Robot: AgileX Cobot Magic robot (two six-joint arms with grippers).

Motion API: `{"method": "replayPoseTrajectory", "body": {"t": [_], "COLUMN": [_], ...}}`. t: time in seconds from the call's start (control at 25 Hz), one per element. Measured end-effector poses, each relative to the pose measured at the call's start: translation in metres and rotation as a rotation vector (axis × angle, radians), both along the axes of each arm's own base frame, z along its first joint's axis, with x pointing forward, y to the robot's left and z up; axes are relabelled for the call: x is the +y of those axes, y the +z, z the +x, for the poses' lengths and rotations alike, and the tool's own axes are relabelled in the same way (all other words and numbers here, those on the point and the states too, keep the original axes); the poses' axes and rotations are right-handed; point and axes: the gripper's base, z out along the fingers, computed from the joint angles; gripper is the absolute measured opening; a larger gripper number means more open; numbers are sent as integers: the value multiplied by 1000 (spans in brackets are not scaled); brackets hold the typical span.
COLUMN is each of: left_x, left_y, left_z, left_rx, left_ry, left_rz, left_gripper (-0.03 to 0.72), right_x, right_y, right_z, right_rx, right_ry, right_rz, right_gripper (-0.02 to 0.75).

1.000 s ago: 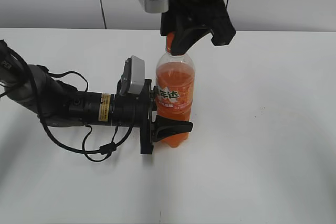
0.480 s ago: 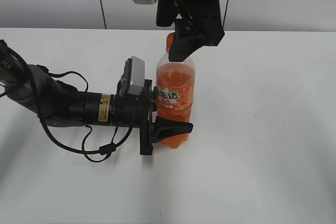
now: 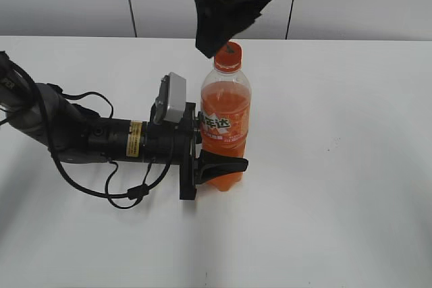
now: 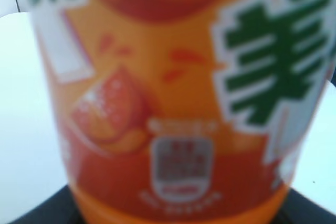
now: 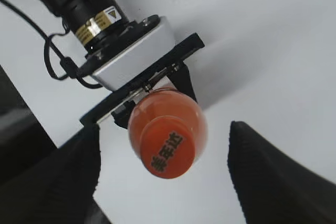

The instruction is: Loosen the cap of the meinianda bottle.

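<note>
Exterior view first: we see the meinianda bottle standing upright on the white table, at about the middle. Our left gripper reaches in sideways along the table and is clamped around the lower body of the bottle, one black finger wrapping across its front below the label. In the left wrist view the label fills almost the whole picture, blurred by closeness, which fits a firm hold on the bottle.

The cap sits on the neck, seated level as far as we can tell, with nothing touching it. Our right gripper hangs just above and slightly behind it. In the right wrist view the cap lies between the two dark fingers, with clear white table showing on both sides, so the jaws are spread wide and hold nothing.

We judge the task to be midway or near its end: the bottle is braced, the upper pincer is released above the cap. Whether the cap is already loosened we cannot tell; no gap shows under it and the neck ring looks unchanged. If it is not, another grip and twist remains.
</note>
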Motion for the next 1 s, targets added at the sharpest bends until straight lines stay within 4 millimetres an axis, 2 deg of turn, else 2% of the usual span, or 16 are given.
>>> {"method": "replayPoseTrajectory", "body": {"t": [0.12,0.24,0.48,0.6,0.76,1.0], "left_x": [0,0,0,0,0,0], "left_y": [1,1,1,1,1,1], "left_z": [0,1,1,1,1,0], "left_rx": [1,4,6,6,6,6], "left_ry": [3,8,8,8,7,7], "left_rz": [-8,-13,-15,-15,-16,-17], "left_gripper": [391,391,391,391,391,391], "right_x": [-1,-3,-22,-27,-26,-17], "right_y": [3,9,44,53,46,13], "right_z": [-1,-4,-19,-23,-23,-14], "right_rx": [79,115,65,45,72,149], "right_ry": [-211,-326,-460,-487,-497,-505], "right_rz": [53,89,159,174,164,95], "right_gripper": [565,565,565,565,565,565]}}
